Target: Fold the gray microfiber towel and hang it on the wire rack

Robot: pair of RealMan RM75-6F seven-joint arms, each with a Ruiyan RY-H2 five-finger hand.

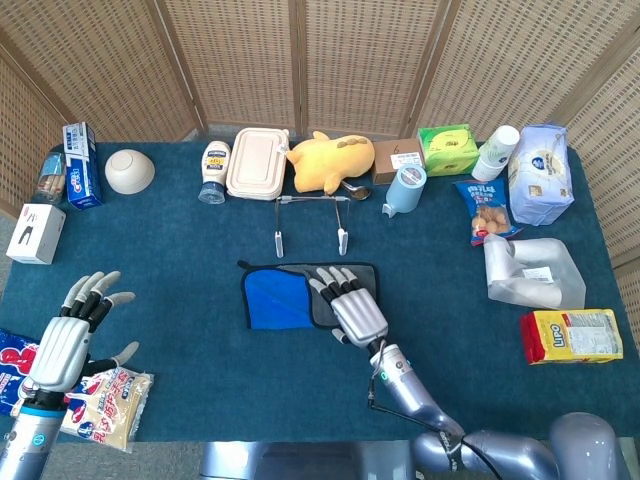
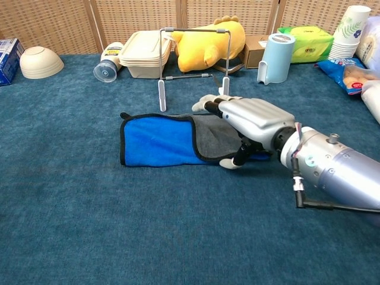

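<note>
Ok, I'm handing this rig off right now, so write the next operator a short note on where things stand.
Right hand lies flat, fingers spread, over the gray half of the towel; nothing gripped.
Left hand is open, at the near left edge of the table, above a snack bag.
The towel lies flat on the table, partly folded, gray flap over blue, just in front of the wire rack.
The rack stands upright and bare, in front of the yellow plush toy.
Done: one fold.
Left: finish folding, lift the towel, hang it over the rack's top bar.
</note>
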